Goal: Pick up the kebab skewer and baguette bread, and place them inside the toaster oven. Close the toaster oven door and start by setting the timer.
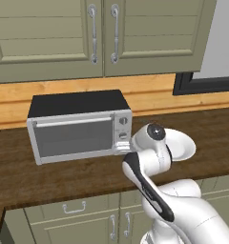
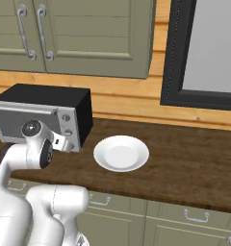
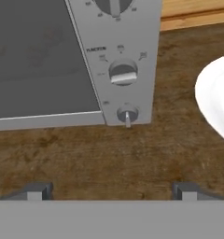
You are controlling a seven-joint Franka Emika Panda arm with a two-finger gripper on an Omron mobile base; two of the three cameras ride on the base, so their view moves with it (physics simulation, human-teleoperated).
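The silver toaster oven (image 1: 78, 124) (image 2: 45, 110) (image 3: 128, 42) stands on the wooden counter, black on top. Its grey glass door (image 1: 73, 136) (image 3: 39, 60) is shut. My gripper (image 1: 122, 148) (image 2: 64, 143) (image 3: 111, 191) hovers in front of the oven's lower right corner, jaws wide open with nothing between them. In the hand view the small bottom knob (image 3: 127, 114) sits just beyond the fingertips (image 3: 37, 191), with the middle knob (image 3: 122, 72) above it. The kebab skewer and baguette bread are hidden.
A white plate (image 1: 183, 145) (image 2: 121, 153) (image 3: 219, 98) lies bare on the counter (image 2: 185, 163) to the right of the oven. Green wall cabinets (image 1: 102, 33) hang above, a dark-framed window (image 2: 204, 53) is at the right, and drawers run below the counter edge.
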